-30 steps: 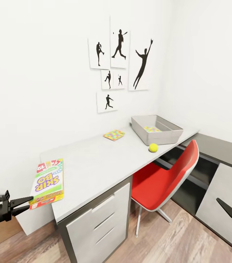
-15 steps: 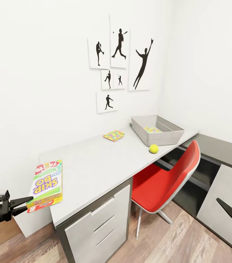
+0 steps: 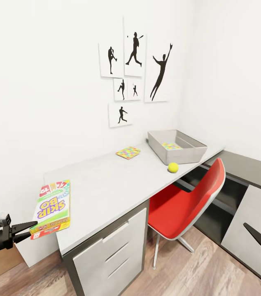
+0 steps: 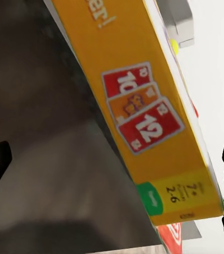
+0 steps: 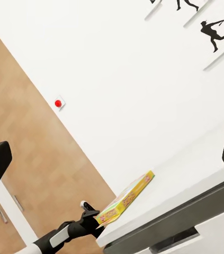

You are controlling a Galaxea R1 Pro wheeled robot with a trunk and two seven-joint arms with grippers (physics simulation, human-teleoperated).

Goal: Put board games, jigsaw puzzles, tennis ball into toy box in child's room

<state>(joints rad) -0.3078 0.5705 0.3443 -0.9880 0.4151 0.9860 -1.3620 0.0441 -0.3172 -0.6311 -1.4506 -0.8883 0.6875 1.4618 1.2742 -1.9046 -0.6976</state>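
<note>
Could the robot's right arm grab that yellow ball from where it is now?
Probably not: the right gripper hangs low beside the red chair, whose backrest stands between it and the tennis ball up on the table.

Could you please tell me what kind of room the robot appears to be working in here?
Probably a child's bedroom or study corner: a desk with a red chair, sports silhouette pictures on the wall, and a SKIP-BO game and ball on the desk.

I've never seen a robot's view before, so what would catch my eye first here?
Probably the red chair tucked under the long grey table, and the black sports silhouettes on the white wall above. Then the bright SKIP-BO box at the table's near end, its corner at the left pincer.
</note>
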